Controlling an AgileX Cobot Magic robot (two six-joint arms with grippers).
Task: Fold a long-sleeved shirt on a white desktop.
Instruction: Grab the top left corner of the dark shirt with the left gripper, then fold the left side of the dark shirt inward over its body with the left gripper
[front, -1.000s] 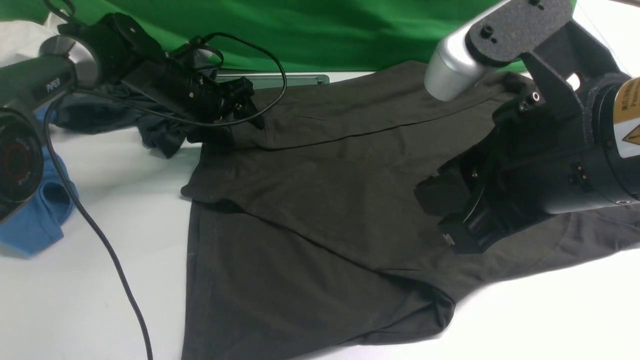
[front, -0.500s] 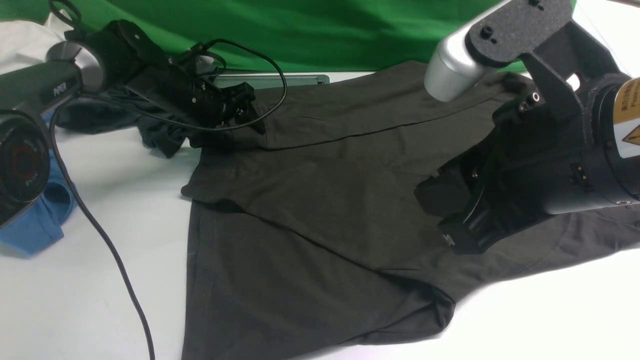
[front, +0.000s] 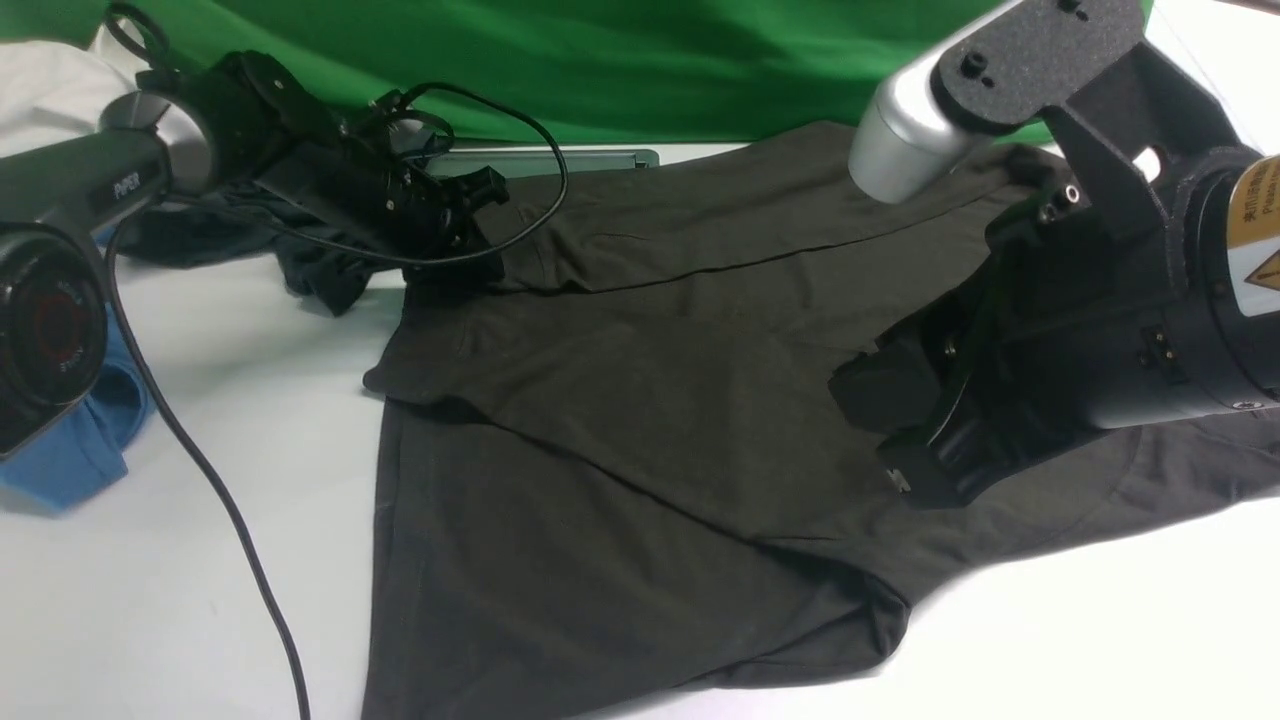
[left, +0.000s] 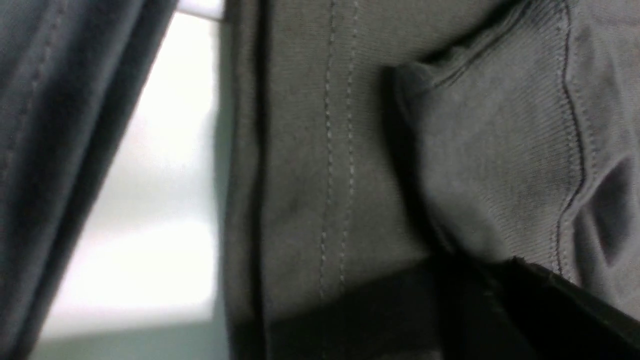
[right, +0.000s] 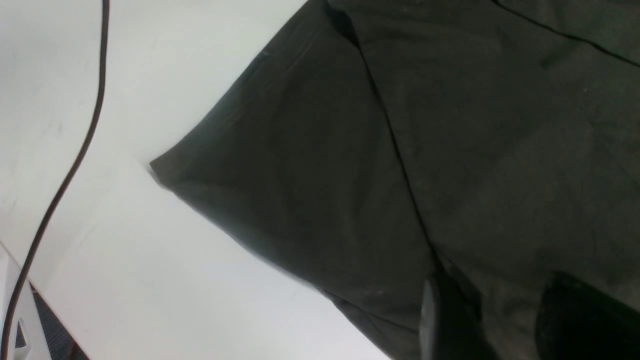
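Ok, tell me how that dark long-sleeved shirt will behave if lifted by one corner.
Probably floppy: the long-sleeved shirt lies in soft folds, so it would likely sag from the pinch point. Its thin knit bunches easily, suggesting little weight. Pushed, it would likely wrinkle rather than slide whole across the white desktop.

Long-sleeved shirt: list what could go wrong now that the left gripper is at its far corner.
1. The left gripper, shut at the long-sleeved shirt's far edge, may hold only a thin hem and slip when lifting.
2. The smaller dark garment lies right beside it and could get dragged along.
3. The black cable loops over the shirt and might snag the fold.
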